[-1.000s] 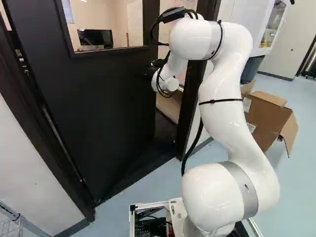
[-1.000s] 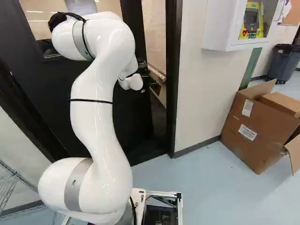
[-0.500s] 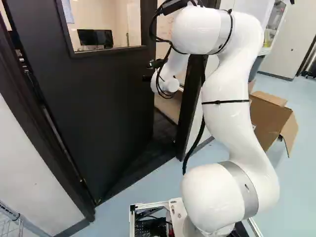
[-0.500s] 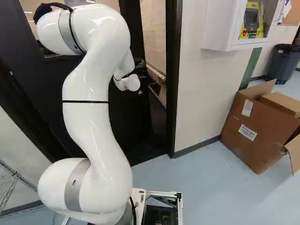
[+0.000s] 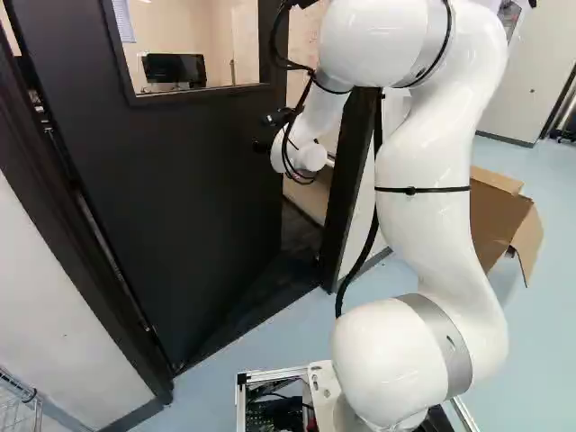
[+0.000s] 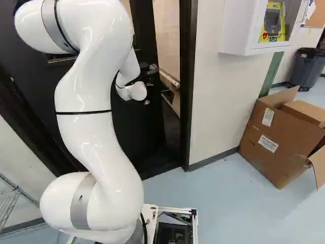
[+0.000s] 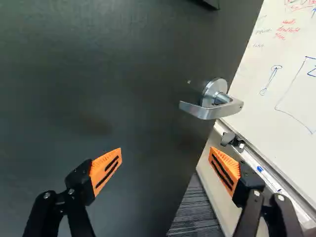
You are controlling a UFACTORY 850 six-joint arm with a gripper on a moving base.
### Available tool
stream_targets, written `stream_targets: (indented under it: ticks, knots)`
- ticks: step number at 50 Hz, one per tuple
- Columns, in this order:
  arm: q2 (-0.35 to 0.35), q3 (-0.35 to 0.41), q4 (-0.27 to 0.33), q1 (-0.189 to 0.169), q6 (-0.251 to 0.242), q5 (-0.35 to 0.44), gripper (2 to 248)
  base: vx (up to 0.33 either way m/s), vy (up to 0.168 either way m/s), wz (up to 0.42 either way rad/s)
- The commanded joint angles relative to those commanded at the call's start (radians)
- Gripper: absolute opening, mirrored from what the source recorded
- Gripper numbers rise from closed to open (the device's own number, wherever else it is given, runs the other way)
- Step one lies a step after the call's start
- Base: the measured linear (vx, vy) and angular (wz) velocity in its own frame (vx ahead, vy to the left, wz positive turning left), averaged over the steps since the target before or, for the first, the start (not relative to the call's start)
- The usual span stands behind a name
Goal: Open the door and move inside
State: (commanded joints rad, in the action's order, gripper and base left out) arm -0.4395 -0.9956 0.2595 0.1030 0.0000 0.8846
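Fingers (image 7: pixel 106 170) spread wide and empty, I am facing the ajar door (image 7: pixel 98 89), its lever (image 7: pixel 210 109) lying ahead; I should be pushing near its free edge (image 7: pixel 237 52), slowly, keeping my arm (image 6: pixel 91 132) clear of the frame (image 6: pixel 187 101).

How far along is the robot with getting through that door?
The door already stands ajar, with a whiteboard showing past its edge. The open hand faces the door near the lever handle, gripping nothing. Opening it wider and moving inside seem left: the base is outside the door frame.
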Motion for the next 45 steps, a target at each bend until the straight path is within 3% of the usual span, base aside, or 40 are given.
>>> stream_targets:
  ticks: [16, 45]
  knots:
    - [-0.002, -0.003, 0.026, 0.041, 0.000, 0.000, 247, 0.000, 0.000, 0.000]
    - [-0.070, -0.090, 0.077, 0.112, 0.000, 0.000, 247, 0.000, 0.000, 0.000]
